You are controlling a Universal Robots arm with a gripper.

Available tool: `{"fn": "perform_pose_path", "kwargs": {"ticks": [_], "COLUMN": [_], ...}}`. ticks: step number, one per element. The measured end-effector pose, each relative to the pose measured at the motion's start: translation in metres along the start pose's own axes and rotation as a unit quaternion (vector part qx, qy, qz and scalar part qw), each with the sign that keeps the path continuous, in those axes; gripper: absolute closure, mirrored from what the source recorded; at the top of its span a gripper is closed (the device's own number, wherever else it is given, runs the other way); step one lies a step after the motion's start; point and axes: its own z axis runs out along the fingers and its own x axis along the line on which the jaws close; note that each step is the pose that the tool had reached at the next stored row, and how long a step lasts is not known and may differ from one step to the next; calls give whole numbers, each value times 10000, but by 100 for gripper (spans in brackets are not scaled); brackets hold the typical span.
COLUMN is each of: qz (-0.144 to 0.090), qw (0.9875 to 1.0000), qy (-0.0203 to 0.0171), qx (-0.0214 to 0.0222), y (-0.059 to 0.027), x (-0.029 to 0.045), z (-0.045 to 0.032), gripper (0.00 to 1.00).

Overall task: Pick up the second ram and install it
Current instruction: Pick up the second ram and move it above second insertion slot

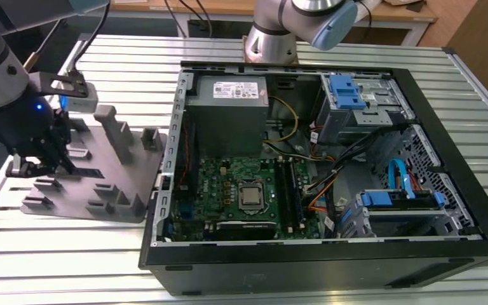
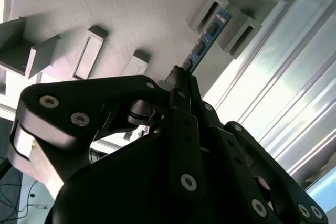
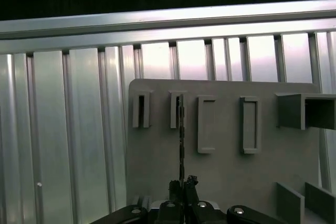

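A ribbed metal table (image 1: 74, 254) carries an open black computer case (image 1: 312, 273) lying on its side, with a green motherboard (image 1: 227, 184) inside. On the table at the exterior view's left, just beside the case, lies a grey holder plate (image 1: 129, 171) with raised slot blocks. Over that plate hangs the robot arm's black gripper (image 1: 40, 166), its fingers closed together on the second ram (image 1: 87, 171), clamping one end of it. The stick is thin, flat, long and narrow. In the second wrist view the second ram (image 2: 207, 43) shows a blue-green face with a row of small dark parts, reaching out from the gripper (image 2: 181, 77) between two slot blocks. In the first wrist view it (image 3: 181, 140) appears edge-on as a fine dark line, its far end at one slot block; whether it touches the plate cannot be told
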Motion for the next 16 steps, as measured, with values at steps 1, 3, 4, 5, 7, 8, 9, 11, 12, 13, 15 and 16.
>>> {"fn": "perform_pose_path", "kwargs": {"ticks": [1,3,4,5,7,8,9,11,12,13,15,16], "qz": [0,0,0,0,0,0,0,0,0,0,0,0], "qw": [10000,10000,10000,10000,10000,10000,10000,10000,10000,10000,10000,10000], "qy": [0,0,0,0,0,0,0,0,0,0,0,0], "qx": [0,0,0,0,0,0,0,0,0,0,0,0], "y": [0,0,0,0,1,1,1,1,1,1,1,1], "x": [-1,-1,-2,-3,-3,-4,-4,-5,-5,-5,-6,-6], "z": [-17,-47,-64,-79,-109,-124,-137,-157,-166,-176,-194,-205], "gripper": [89,89,89,89,89,89,89,89,89,89,89,89]}}
